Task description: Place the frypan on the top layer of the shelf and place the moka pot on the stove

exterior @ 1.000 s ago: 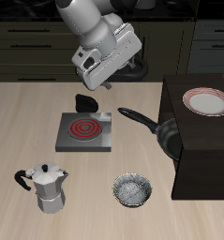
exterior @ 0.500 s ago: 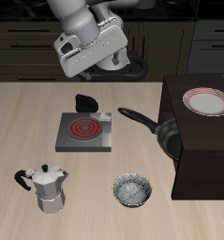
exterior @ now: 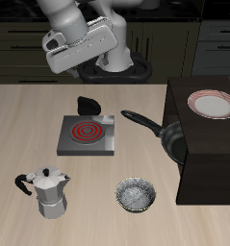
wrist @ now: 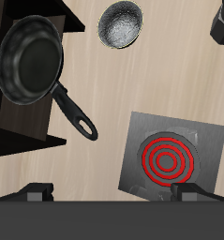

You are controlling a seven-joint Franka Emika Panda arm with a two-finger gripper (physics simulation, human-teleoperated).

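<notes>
The black frypan (exterior: 173, 142) (wrist: 31, 61) lies inside the open dark shelf (exterior: 208, 159), below its top, with the long handle (wrist: 76, 117) sticking out over the table. On the table near the front edge, well apart from the stove, stands the silver moka pot (exterior: 49, 190). That stove (exterior: 88, 135) (wrist: 174, 155), a grey plate with a red coil, has nothing on it. My gripper (exterior: 73, 58) (wrist: 115, 192) hangs high above the back of the table, open and empty, its fingers (wrist: 38, 192) spread wide.
A white plate with a pink rim (exterior: 211, 104) rests farther back on the shelf top. A small silvery patterned bowl (exterior: 137, 196) (wrist: 123, 23) sits near the front edge beside the shelf. A small black object (exterior: 88, 104) lies just behind the stove.
My arm has risen and swung back, away from the shelf, with nothing in the gripper. The frypan, moka pot and stove have not moved.
</notes>
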